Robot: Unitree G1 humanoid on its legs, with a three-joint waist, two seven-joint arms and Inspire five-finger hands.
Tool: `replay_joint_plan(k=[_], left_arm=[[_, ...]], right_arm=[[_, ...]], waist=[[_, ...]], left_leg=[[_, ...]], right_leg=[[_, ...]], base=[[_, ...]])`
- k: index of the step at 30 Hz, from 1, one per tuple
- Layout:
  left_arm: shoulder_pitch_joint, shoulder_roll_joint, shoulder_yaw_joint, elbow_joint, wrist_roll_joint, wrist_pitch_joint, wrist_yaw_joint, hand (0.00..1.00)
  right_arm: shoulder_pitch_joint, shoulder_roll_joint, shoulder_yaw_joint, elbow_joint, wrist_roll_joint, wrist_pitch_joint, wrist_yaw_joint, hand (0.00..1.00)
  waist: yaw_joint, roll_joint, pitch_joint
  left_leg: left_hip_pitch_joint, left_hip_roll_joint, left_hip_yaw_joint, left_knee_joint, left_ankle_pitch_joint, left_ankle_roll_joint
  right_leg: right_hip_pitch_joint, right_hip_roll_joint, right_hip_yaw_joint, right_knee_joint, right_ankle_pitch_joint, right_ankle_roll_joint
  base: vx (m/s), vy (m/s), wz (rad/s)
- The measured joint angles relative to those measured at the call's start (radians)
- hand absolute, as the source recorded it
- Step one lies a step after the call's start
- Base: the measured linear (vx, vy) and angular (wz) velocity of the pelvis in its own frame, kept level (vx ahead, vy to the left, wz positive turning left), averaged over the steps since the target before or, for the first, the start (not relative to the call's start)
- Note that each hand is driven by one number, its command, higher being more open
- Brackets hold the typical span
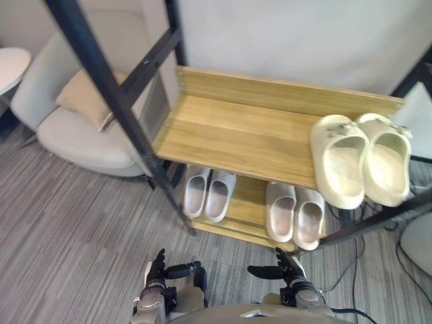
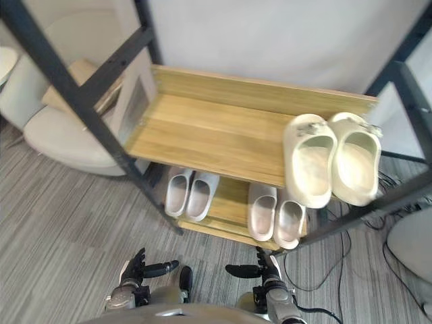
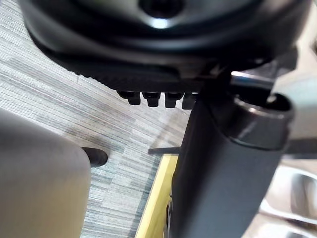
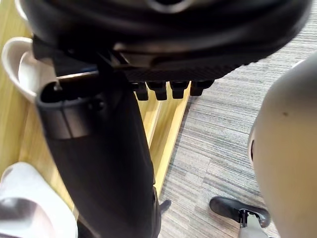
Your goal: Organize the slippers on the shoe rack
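Six slippers, in three pairs, sit on one shoe rack (image 1: 236,128) with two light wood-grain shelves held in a black metal frame. The upper shelf (image 1: 202,135) carries one cream pair (image 1: 339,162) at the robot's right end. These two are thick, rounded and moulded, lie side by side and touching, and their near ends overhang the shelf's front edge. The lower shelf (image 1: 251,196) carries two slimmer, smooth, pale grey-white pairs: the left grey pair (image 1: 196,191) at the shelf's left end and the right grey pair (image 1: 280,210) beneath the cream pair, with bare wood between them. The left hand (image 1: 156,268) and the right hand (image 1: 289,266) are both dark and hang low over the grey striped carpet (image 1: 67,229) in front of the rack. Each has its fingers straight and its thumb turned inward, and each holds nothing. Each hand lies near the grey pair on its side, not touching it, and well apart from the cream pair. One pale, rounded armchair (image 1: 74,135) with one tan cushion (image 1: 84,98) stands to the left of the rack.
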Motion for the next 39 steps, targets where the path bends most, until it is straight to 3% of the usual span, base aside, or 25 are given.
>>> replay_joint_plan(k=[2,3,5,7,8,9,11,13,15,16,18,19,20,21,23,26,28,30,31,32,33,34,35,37,39], left_arm=[[-0.011,-0.009,-0.001,-0.009,0.000,-0.016,0.008,1.00],[-0.028,-0.027,-0.007,0.004,0.000,-0.017,0.009,1.00],[-0.031,-0.036,-0.015,0.012,-0.012,-0.017,0.011,1.00],[-0.038,-0.041,-0.026,0.016,-0.028,-0.017,0.016,1.00],[-0.040,-0.028,-0.060,0.020,-0.027,-0.023,0.012,1.00],[-0.051,-0.010,-0.067,0.021,-0.027,-0.036,0.006,1.00],[-0.069,-0.006,-0.065,0.030,-0.027,-0.031,0.006,1.00],[-0.070,-0.008,-0.067,0.037,-0.015,-0.037,0.006,1.00],[-0.071,-0.007,-0.077,0.066,0.007,-0.035,0.006,1.00],[-0.074,-0.005,-0.082,0.075,0.016,-0.031,0.002,1.00],[-0.074,0.007,-0.095,0.077,0.035,-0.028,-0.003,1.00],[-0.064,0.024,-0.099,0.079,0.044,-0.029,-0.006,1.00],[-0.065,0.032,-0.100,0.083,0.044,-0.026,-0.007,1.00],[-0.062,0.035,-0.106,0.083,0.048,-0.025,-0.008,1.00],[-0.060,0.032,-0.123,0.089,0.066,-0.026,-0.012,1.00],[-0.056,0.022,-0.122,0.104,0.072,-0.026,-0.009,1.00],[-0.055,0.021,-0.118,0.103,0.074,-0.029,-0.013,1.00],[-0.054,0.027,-0.107,0.101,0.081,-0.030,-0.017,1.00],[-0.054,0.031,-0.100,0.101,0.081,-0.031,-0.018,1.00],[-0.055,0.029,-0.090,0.101,0.080,-0.031,-0.019,1.00],[-0.055,0.024,-0.083,0.102,0.078,-0.030,-0.013,1.00],[-0.056,0.024,-0.087,0.102,0.080,-0.030,-0.011,1.00],[-0.059,0.033,-0.085,0.103,0.077,-0.030,-0.011,1.00],[-0.061,0.028,-0.078,0.107,0.059,-0.029,-0.012,1.00],[-0.067,0.022,-0.073,0.117,0.051,-0.030,-0.007,1.00]], right_arm=[[-0.036,0.010,0.017,-0.001,0.004,-0.004,0.000,1.00],[-0.060,0.001,0.017,-0.001,0.021,-0.007,-0.003,1.00],[-0.074,0.000,0.018,-0.001,0.041,-0.009,-0.008,1.00],[-0.080,0.000,0.017,-0.001,0.042,-0.010,-0.010,1.00],[-0.087,0.005,0.006,-0.002,0.050,-0.011,-0.015,1.00],[-0.085,0.013,-0.007,-0.004,0.059,-0.019,-0.021,1.00],[-0.073,0.013,-0.031,-0.023,0.066,-0.021,-0.028,1.00],[-0.035,0.005,-0.037,-0.039,0.074,-0.021,-0.027,1.00],[-0.005,0.002,-0.037,-0.043,0.074,-0.021,-0.024,1.00],[0.003,-0.001,-0.041,-0.052,0.075,-0.016,-0.022,1.00],[0.005,0.005,-0.051,-0.057,0.075,-0.017,-0.021,1.00],[0.026,0.024,-0.059,-0.061,0.076,-0.017,-0.018,1.00],[0.027,0.033,-0.059,-0.061,0.076,-0.018,-0.018,1.00],[0.024,0.040,-0.058,-0.061,0.075,-0.021,-0.015,1.00],[0.019,0.049,-0.058,-0.061,0.071,-0.024,-0.004,1.00],[0.012,0.062,-0.055,-0.039,0.064,-0.021,0.002,1.00],[0.001,0.073,-0.048,-0.017,0.046,-0.016,0.005,1.00],[-0.004,0.077,-0.037,-0.015,0.035,-0.014,0.009,1.00],[-0.005,0.079,-0.036,-0.014,0.035,-0.011,0.012,1.00],[-0.007,0.074,-0.034,-0.013,0.035,-0.009,0.015,1.00],[-0.012,0.069,-0.033,-0.014,0.035,-0.004,0.016,1.00],[-0.016,0.067,-0.032,-0.014,0.035,-0.003,0.016,1.00],[-0.017,0.069,-0.017,-0.023,0.037,-0.004,0.018,1.00],[-0.017,0.060,0.019,-0.031,0.038,-0.004,0.023,1.00],[-0.023,0.052,0.042,-0.038,0.038,-0.004,0.023,1.00]], waist=[[0.031,0.009,0.007],[0.026,0.053,0.024],[0.027,0.085,0.040],[0.029,0.101,0.052],[0.021,0.095,0.055],[0.018,0.070,0.062],[0.018,0.057,0.069],[0.013,0.046,0.068],[-0.017,0.062,0.059],[-0.027,0.071,0.054],[-0.036,0.054,0.049],[-0.036,0.029,0.030],[-0.036,0.013,0.024],[-0.036,-0.001,0.013],[-0.035,0.009,0.011],[-0.032,0.033,0.003],[-0.029,0.034,0.005],[-0.030,0.016,0.014],[-0.029,0.005,0.018],[-0.027,0.003,0.019],[-0.030,0.008,0.022],[-0.030,0.018,0.024],[-0.036,0.009,0.031],[-0.031,0.002,0.031],[-0.029,0.009,0.036]], left_leg=[[-0.059,-0.003,-0.021,0.018,0.015,-0.011],[-0.093,0.016,-0.064,0.026,0.035,-0.022],[-0.109,0.029,-0.109,0.025,0.055,-0.037],[-0.121,0.040,-0.109,0.000,0.124,-0.053],[-0.128,0.027,-0.087,-0.063,0.238,-0.078],[-0.164,0.020,0.004,-0.005,0.209,-0.066],[-0.207,0.015,0.111,0.190,0.052,0.003],[-0.175,0.033,0.172,0.358,-0.105,-0.002],[-0.112,0.124,0.277,0.421,-0.217,0.004],[-0.091,0.165,0.341,0.410,-0.235,0.015],[-0.073,0.138,0.388,0.351,-0.225,0.029],[-0.035,0.080,0.355,0.243,-0.218,0.034],[-0.027,0.053,0.343,0.210,-0.196,0.038],[0.000,0.013,0.317,0.125,-0.147,0.046],[0.046,-0.031,0.272,0.005,-0.079,0.069],[0.099,-0.061,0.232,-0.124,-0.009,0.082],[0.102,-0.080,0.204,-0.125,-0.017,0.092],[0.117,-0.112,0.177,-0.125,-0.027,0.102],[0.124,-0.126,0.168,-0.125,-0.037,0.105],[0.131,-0.131,0.159,-0.125,-0.041,0.107],[0.143,-0.124,0.125,-0.116,-0.040,0.124],[0.141,-0.113,0.093,-0.100,-0.033,0.156],[0.136,-0.101,0.035,-0.074,-0.043,0.162],[0.132,-0.103,-0.045,-0.039,-0.062,0.169],[0.132,-0.107,-0.092,-0.015,-0.082,0.165]], right_leg=[[0.022,0.016,0.002,-0.127,-0.016,-0.004],[0.037,0.053,-0.036,-0.183,0.027,-0.012],[0.066,0.087,-0.081,-0.235,0.056,-0.024],[0.078,0.111,-0.131,-0.237,0.060,-0.032],[0.068,0.109,-0.169,-0.231,0.069,-0.057],[0.060,0.095,-0.224,-0.238,0.067,-0.077],[0.058,0.072,-0.280,-0.225,0.068,-0.078],[0.065,0.047,-0.340,-0.210,0.068,-0.078],[0.058,0.040,-0.432,-0.172,0.068,-0.078],[0.053,0.034,-0.473,-0.142,0.068,-0.078],[0.053,0.018,-0.526,-0.107,0.058,-0.065],[0.080,0.004,-0.535,-0.140,0.049,-0.049],[0.087,-0.007,-0.542,-0.154,0.045,-0.040],[0.098,-0.022,-0.565,-0.168,0.062,-0.021],[0.117,-0.033,-0.587,-0.183,0.078,-0.010],[0.128,-0.044,-0.613,-0.176,0.084,0.000],[0.139,-0.070,-0.643,-0.135,0.070,0.007],[0.148,-0.127,-0.677,-0.050,0.026,0.008],[0.154,-0.157,-0.692,-0.003,0.006,-0.015],[0.136,-0.187,-0.670,0.089,0.001,-0.102],[0.081,-0.199,-0.573,0.212,0.041,-0.169],[0.045,-0.172,-0.485,0.255,0.030,-0.154],[-0.001,-0.090,-0.355,0.277,-0.036,-0.108],[-0.085,-0.009,-0.281,0.276,-0.077,-0.098],[-0.163,0.030,-0.245,0.250,-0.074,-0.093]], base=[[-0.10,-0.107,0.39],[-0.13,-0.113,0.63],[-0.12,-0.119,0.79],[-0.12,-0.131,0.92],[-0.16,-0.064,1.19],[-0.15,-0.054,1.36],[-0.08,-0.044,0.98],[-0.04,-0.032,0.89],[0.00,0.098,1.13],[-0.02,0.212,1.26],[-0.03,0.205,1.14],[-0.01,0.162,1.05],[-0.01,0.181,1.11],[-0.01,0.140,0.64],[-0.03,0.111,0.71],[-0.05,0.092,0.46],[-0.08,0.085,0.50],[-0.08,0.075,0.48],[-0.06,0.072,0.57],[-0.04,0.126,0.74],[0.00,0.112,0.77],[0.01,0.087,1.04],[0.02,0.007,0.98],[0.02,-0.018,1.18],[0.03,0.013,0.98]])
